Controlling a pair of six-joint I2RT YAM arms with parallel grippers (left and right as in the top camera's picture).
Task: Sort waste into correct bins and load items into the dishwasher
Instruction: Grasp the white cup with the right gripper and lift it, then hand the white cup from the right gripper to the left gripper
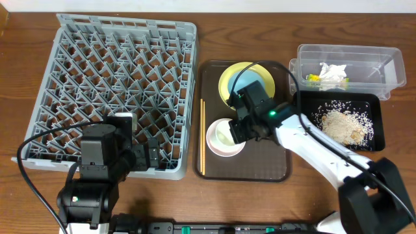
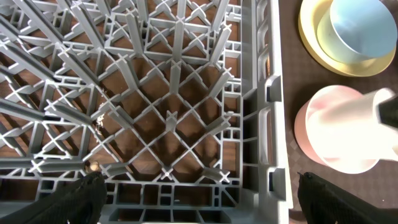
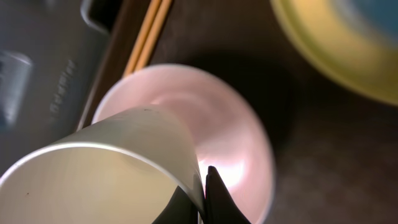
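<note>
Right tool (image 3: pixel 200 199): closed, pinching the rim wall of the small white cup (image 3: pixel 106 174), one finger inside the mouth and one outside.
Cup position: in or just above the pinkish-white bowl (image 3: pixel 230 124) on the brown serving tray (image 1: pixel 260 162); I cannot tell whether it has lifted clear of the bowl.
Cup axis: tilted, with its mouth turned towards the right wrist camera rather than straight up.
Left tool (image 2: pixel 199 202): spread fully wide, holding nothing, hovering over the near right corner of the dish rack (image 1: pixel 117 84).
Key relation: the rack lies to the robot's left of the cup, beyond the tray's left edge and the chopsticks (image 1: pixel 202 136) lying along it.
Nearer arm: the left arm is closer to the rack, but the right arm has the cup.
Judgement: the cup probably needs carrying leftwards over the chopsticks and turning mouth-down among the pegs.
Other dishes: the light blue bowl (image 1: pixel 250 78) sits on the yellow plate (image 1: pixel 227 81) at the far end of the tray.
</note>
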